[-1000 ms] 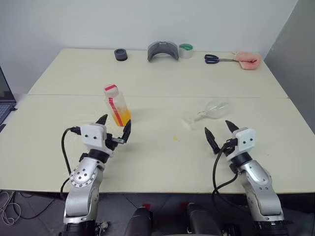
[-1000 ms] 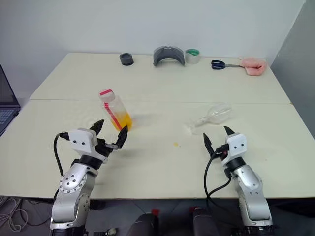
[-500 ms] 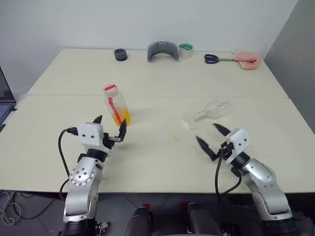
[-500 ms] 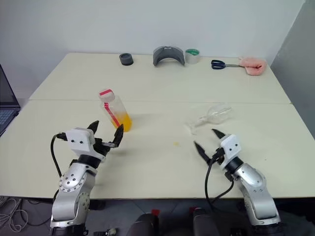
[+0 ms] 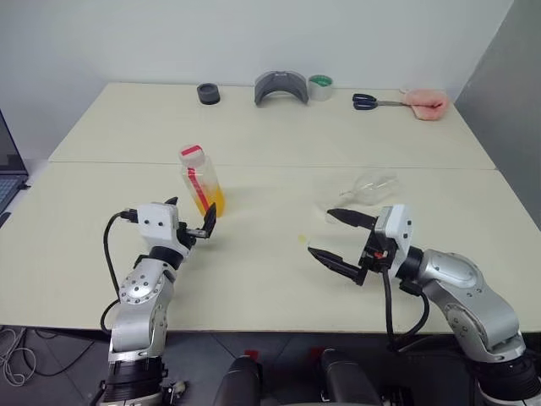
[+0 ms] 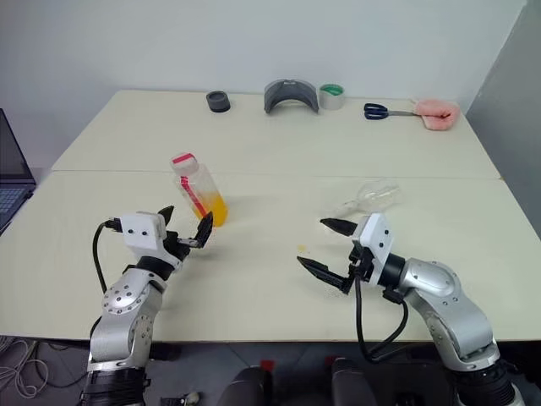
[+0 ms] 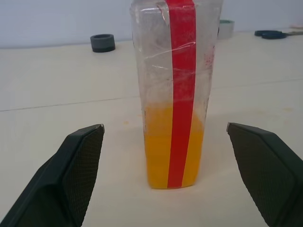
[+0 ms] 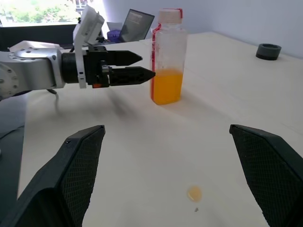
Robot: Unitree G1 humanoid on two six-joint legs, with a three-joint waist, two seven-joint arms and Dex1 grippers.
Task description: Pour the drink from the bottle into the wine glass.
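Observation:
The bottle (image 5: pixel 201 179) stands upright on the left half of the table, red-taped whitish cap on, with the orange drink (image 5: pixel 208 201) filling its lower third. My left gripper (image 5: pixel 192 216) is open just in front of it; in the left wrist view the bottle (image 7: pixel 175 94) stands beyond and between the two fingers (image 7: pixel 78 165), apart from both. The wine glass (image 5: pixel 368 187) lies on its side at the right. My right gripper (image 5: pixel 321 233) is open, turned toward the left, in front of the glass and not touching it.
Along the far edge lie a black ring (image 5: pixel 208 93), a grey curved piece (image 5: pixel 281 87), a tape roll (image 5: pixel 319 86), scissors (image 5: pixel 372 101) and a pink cloth (image 5: pixel 425 103). A small orange drop (image 5: pixel 301 238) marks the table middle. A laptop (image 5: pixel 5 173) sits at far left.
My right gripper has swung left and up, turning from pointing forward to pointing left toward the bottle. My left gripper has edged forward to the bottle. Bottle and glass have stayed put.

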